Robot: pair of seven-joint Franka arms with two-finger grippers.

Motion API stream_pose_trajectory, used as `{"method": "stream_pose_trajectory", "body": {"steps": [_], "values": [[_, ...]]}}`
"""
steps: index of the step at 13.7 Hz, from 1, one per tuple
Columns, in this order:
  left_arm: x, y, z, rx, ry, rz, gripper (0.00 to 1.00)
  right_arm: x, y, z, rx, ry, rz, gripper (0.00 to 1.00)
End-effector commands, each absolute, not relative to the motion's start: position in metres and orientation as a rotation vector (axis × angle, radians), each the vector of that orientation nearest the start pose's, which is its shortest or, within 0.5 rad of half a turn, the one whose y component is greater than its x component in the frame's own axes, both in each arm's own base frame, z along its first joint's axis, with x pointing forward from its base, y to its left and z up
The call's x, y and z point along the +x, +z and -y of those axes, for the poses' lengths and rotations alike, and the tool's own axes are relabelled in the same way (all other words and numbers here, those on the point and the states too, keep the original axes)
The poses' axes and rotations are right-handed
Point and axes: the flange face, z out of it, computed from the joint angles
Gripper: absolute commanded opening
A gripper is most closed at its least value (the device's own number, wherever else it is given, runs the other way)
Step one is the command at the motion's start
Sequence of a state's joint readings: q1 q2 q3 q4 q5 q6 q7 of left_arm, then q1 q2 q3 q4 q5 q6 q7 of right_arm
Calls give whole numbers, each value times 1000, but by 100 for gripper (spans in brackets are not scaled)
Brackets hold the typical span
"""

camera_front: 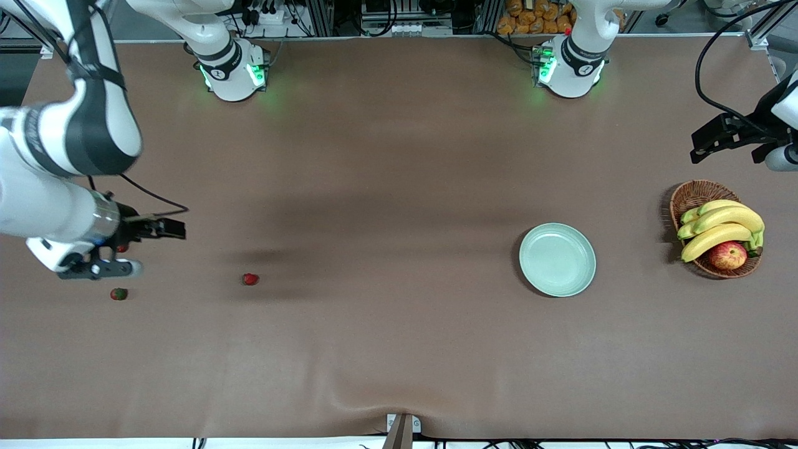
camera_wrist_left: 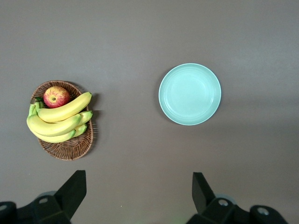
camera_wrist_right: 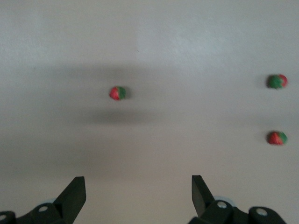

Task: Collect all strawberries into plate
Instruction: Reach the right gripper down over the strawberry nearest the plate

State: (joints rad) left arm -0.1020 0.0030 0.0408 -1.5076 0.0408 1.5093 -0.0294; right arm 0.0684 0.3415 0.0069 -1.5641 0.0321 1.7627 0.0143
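Three small red strawberries with green caps lie on the brown table at the right arm's end. One strawberry (camera_front: 250,279) lies apart, toward the table's middle. A second (camera_front: 118,294) lies nearer the front camera than the third (camera_front: 122,248), which shows partly under my right gripper (camera_front: 103,269). All three show in the right wrist view (camera_wrist_right: 117,93), (camera_wrist_right: 277,81), (camera_wrist_right: 277,137). My right gripper (camera_wrist_right: 138,196) is open and empty, up over them. The mint-green plate (camera_front: 557,259) (camera_wrist_left: 189,94) is empty. My left gripper (camera_front: 773,153) (camera_wrist_left: 138,196) is open and empty, waiting over the table by the basket.
A brown wicker basket (camera_front: 717,227) (camera_wrist_left: 63,120) with bananas and a red-yellow apple (camera_front: 728,254) stands beside the plate, toward the left arm's end. The two arm bases stand along the table's edge farthest from the front camera.
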Motion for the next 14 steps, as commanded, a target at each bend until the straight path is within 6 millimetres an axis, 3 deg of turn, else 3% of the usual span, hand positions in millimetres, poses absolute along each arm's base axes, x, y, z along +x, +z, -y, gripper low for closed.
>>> {"method": "stream_pose_trajectory", "body": {"steps": [1, 3, 5, 10, 14], "values": [[549, 644, 31, -3120, -9, -37, 100, 666, 395, -72, -3112, 173, 106, 100], [544, 649, 31, -3121, -9, -32, 100, 676, 361, -81, -3109, 154, 109, 100], [545, 650, 27, -3122, -13, -32, 100, 686, 322, -95, -3122, 106, -20, 100], [547, 650, 22, -3121, -30, -18, 100, 693, 238, -116, -3110, 58, -155, 100], [548, 645, 23, -3121, -11, -20, 100, 666, 200, -135, -3134, 170, -131, 100]]}}
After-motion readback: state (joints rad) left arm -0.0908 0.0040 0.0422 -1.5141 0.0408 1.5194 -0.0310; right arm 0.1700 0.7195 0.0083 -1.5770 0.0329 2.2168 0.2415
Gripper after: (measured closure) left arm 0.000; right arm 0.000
